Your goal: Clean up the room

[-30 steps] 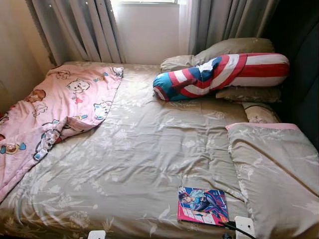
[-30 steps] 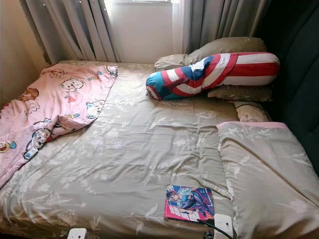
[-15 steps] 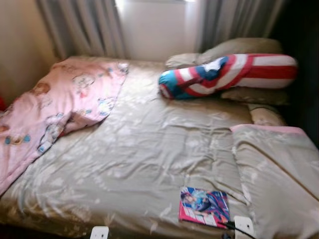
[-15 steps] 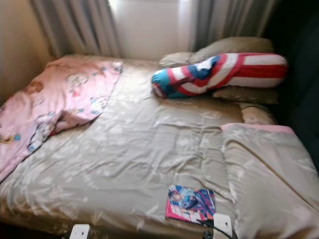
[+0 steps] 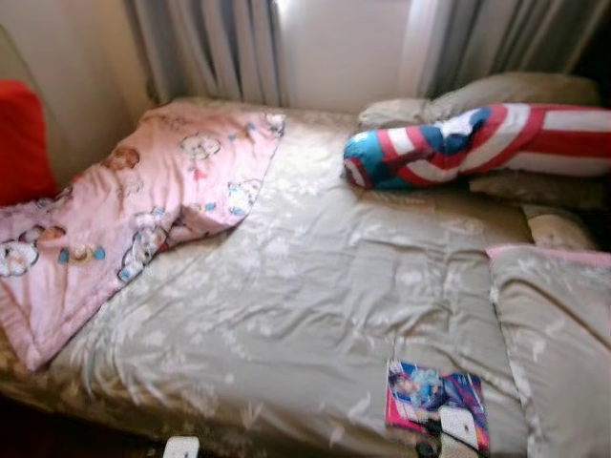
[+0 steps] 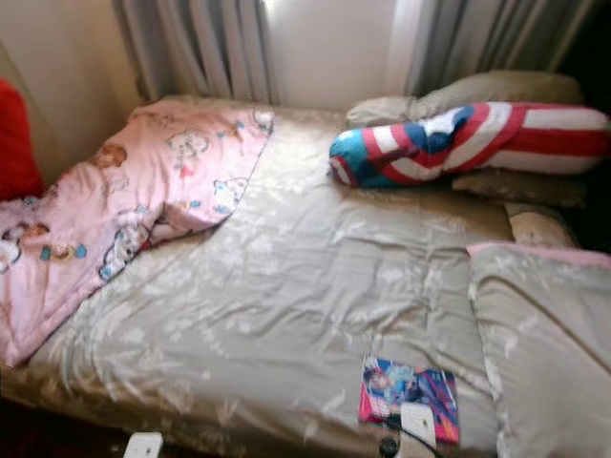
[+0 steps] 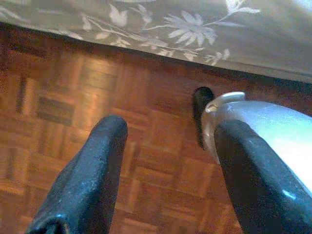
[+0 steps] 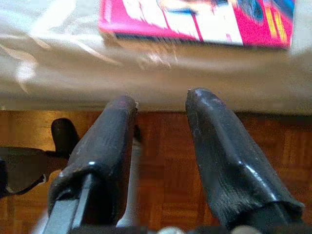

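One magazine (image 5: pixel 436 405) lies flat on the bed (image 5: pixel 315 286), at the near edge beside the folded grey duvet (image 5: pixel 558 353). The right gripper (image 8: pixel 161 161) hangs just below that edge over the parquet floor (image 8: pixel 165 146), fingers apart and empty; the magazine sits directly ahead of it, long axis crosswise to the fingers. The left gripper (image 7: pixel 170 170) also hangs open and empty, further along the bed edge. Judgement: the right arm is nearer
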You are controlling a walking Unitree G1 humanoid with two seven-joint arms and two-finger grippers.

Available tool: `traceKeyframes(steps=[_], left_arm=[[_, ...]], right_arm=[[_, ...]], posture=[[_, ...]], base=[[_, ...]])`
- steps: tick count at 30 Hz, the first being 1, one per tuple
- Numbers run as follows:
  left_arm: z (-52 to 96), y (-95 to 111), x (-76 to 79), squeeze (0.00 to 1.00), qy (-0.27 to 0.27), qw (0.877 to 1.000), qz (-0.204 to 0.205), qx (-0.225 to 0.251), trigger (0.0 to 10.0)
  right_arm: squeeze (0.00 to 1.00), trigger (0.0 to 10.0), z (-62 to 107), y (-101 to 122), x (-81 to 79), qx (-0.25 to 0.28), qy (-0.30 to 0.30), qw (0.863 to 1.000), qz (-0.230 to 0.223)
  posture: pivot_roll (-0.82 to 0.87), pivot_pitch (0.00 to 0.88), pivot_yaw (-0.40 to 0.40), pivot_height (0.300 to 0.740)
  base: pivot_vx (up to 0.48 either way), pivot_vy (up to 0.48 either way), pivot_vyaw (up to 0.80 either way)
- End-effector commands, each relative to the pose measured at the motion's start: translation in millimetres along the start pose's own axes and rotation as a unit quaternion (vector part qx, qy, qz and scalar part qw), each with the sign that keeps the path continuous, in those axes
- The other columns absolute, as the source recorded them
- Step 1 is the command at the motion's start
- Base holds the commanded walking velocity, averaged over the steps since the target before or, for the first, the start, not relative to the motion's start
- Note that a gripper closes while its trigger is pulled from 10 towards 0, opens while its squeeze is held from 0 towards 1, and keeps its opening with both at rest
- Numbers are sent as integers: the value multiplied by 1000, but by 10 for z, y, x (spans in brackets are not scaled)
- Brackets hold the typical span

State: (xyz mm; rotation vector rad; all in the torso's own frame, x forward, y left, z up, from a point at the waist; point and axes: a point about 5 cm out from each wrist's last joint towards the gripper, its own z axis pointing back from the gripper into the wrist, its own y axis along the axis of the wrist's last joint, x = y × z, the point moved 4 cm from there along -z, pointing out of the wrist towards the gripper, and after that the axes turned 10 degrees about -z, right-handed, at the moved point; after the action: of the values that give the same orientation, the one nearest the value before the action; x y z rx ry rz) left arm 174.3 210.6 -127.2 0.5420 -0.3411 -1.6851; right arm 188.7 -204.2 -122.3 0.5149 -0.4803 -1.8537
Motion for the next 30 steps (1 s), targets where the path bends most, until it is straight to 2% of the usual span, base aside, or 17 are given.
traceKeyframes(steps=[1,11,17,23,30], left_arm=[[8,-80,65,0,-10,1000,-6,-16,10000],[6,-69,64,0,-11,1000,-6,-14,10000],[6,-68,64,0,-11,1000,-5,-14,10000],[5,-67,63,0,-11,1000,-5,-15,10000],[4,-63,58,0,-10,1000,-4,-15,10000]], right_arm=[[0,10000,14,-52,71,-10,-7,1000,-4],[0,10000,13,15,135,-7,-7,1000,-1],[0,10000,19,-56,108,-16,-6,1000,10],[0,10000,12,-133,-41,-22,2,1000,11],[0,10000,7,-158,-125,-24,6,1000,12]], posture=[[-19,64,-17,740],[-16,68,-18,740],[-17,69,-17,740],[-15,70,-15,740],[-11,69,-15,740]], base=[[0,465,0],[0,471,0],[0,466,0],[0,461,0],[0,454,0]])
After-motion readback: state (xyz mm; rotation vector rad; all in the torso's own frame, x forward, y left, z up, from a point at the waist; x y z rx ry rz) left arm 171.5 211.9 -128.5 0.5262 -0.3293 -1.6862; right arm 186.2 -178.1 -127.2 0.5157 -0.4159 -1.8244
